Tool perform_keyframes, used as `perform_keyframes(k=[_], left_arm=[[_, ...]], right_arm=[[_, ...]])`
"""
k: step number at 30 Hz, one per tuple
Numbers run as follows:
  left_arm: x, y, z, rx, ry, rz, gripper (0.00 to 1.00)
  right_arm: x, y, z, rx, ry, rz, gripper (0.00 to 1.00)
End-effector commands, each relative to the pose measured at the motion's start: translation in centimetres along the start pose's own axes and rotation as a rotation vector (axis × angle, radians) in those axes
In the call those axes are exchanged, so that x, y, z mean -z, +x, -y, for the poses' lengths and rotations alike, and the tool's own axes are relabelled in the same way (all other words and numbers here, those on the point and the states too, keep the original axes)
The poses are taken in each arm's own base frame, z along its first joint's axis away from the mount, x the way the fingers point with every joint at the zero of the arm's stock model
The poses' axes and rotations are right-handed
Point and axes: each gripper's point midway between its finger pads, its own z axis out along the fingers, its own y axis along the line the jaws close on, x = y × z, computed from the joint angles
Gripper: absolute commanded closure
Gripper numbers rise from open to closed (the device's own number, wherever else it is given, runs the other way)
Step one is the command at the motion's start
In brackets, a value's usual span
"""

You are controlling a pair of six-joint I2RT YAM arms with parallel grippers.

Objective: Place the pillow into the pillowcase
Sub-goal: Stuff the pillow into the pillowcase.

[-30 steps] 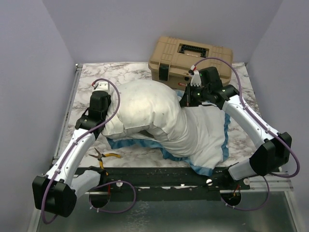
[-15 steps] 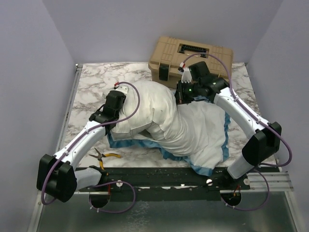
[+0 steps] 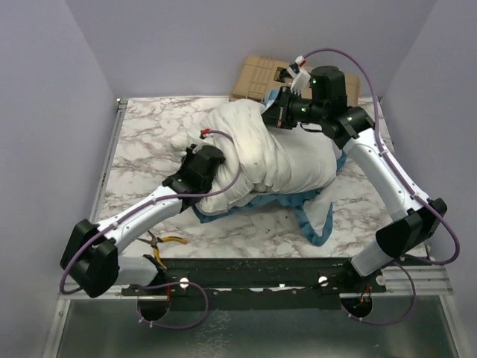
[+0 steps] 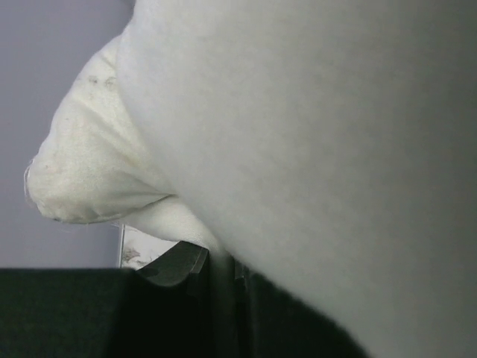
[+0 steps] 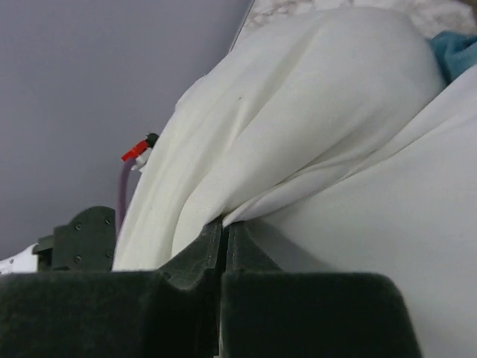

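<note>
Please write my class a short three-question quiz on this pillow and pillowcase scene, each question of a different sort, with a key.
1. True or false: the right tool is shut on white fabric of the pillowcase.
2. Fill in: the pillowcase's frilled edging, showing beneath the white pillow, is ____ in colour.
3. Choose one: the yellow-handled pliers lie
A. on the pillow
B. on the table, near its front-left edge
C. inside the pillowcase

Key: 1 true; 2 blue; 3 B.
</note>
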Motion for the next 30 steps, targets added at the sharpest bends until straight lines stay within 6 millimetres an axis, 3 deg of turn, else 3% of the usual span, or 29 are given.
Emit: perform_keyframes(k=[1,7,17,21,25,30], left_arm=[[0.4,2.7,4.5,-0.428,-0.022,-0.110,1.00],[-0.7,5.0,9.0,-0.580,-0.014,-0.188,1.00],[-1.0,6.0,11.2,-0.649,0.081,-0.273,1.00],[-1.1,5.3,11.8,-0.652,0.077,-0.288,1.00],[-1.4,3.8,13.9,-0.681,0.101,-0.270,1.00],[-2.1,3.9,16.6,-0.718,0.157,-0.319,1.00]], right_arm=[[0.6,1.1,-9.2,-0.085,-0.468,-0.045,1.00],[2.4,1.3,-11.8,-0.139,-0.644,-0.072,1.00],[4.5,2.8,-13.4,-0.110,-0.770,-0.110,1.00],[5.5,4.6,-15.7,-0.035,-0.850,-0.175,1.00],[6.4,6.4,-18.4,0.025,-0.937,-0.238,1.00],[8.4,6.9,-20.4,0.016,-1.002,-0.251,1.00]])
